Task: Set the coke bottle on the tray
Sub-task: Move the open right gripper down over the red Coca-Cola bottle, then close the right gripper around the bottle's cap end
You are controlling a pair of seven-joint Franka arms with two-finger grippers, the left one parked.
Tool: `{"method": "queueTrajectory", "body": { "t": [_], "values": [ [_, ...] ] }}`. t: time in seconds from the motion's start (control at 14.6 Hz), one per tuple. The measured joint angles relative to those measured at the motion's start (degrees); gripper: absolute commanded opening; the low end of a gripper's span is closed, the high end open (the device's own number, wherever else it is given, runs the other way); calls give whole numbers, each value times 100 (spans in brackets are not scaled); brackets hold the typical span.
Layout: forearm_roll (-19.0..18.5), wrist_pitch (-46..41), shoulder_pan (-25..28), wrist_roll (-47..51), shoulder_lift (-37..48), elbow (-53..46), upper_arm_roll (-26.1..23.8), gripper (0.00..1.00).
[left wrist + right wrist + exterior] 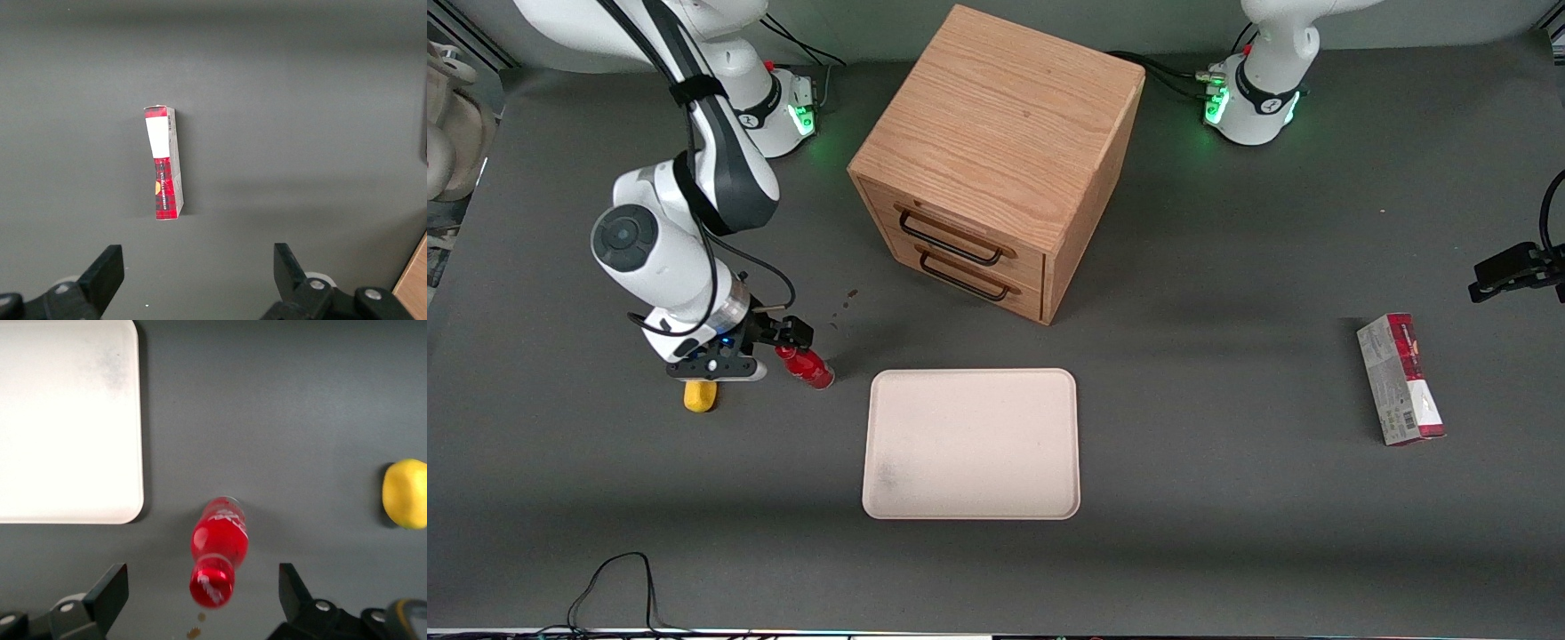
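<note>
We can't see the pincer (749,354) fingertips in the front view; the wrist body covers them and part of the yellow lump (700,396). In the right wrist view the tray (67,453) and lump are edge-cropped.

The small all-red plastic coke bottle (809,368) (219,550) with a red cap and narrow neck stands upright on the dark grey table, apart from the tray and a little toward the working arm's end from it — its cap end points up. White lettering shows on its body and cap in the right wrist view. The large flat rectangular tray (971,443) (67,420), pale cream-pink with rounded corners and a low rim, rests flat (a faint grey smudge marks one corner).
</note>
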State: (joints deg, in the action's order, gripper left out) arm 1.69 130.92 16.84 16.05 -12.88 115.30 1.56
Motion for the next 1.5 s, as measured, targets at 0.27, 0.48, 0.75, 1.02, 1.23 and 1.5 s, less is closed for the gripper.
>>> {"method": "queueTrajectory", "body": {
  "t": [0.27, 0.48, 0.75, 1.02, 1.23, 1.5],
  "values": [
    [0, 77, 3, 0, -108, 43, 0, 100],
    [0, 226, 3, 0, -108, 191, 0, 100],
    [0, 304, 3, 0, -108, 279, 0, 100],
    [0, 316, 3, 0, -104, 274, 0, 51],
    [0, 316, 3, 0, -103, 272, 0, 5],
    [-6, 310, 3, 0, -96, 239, 7, 0]
  ]
}}
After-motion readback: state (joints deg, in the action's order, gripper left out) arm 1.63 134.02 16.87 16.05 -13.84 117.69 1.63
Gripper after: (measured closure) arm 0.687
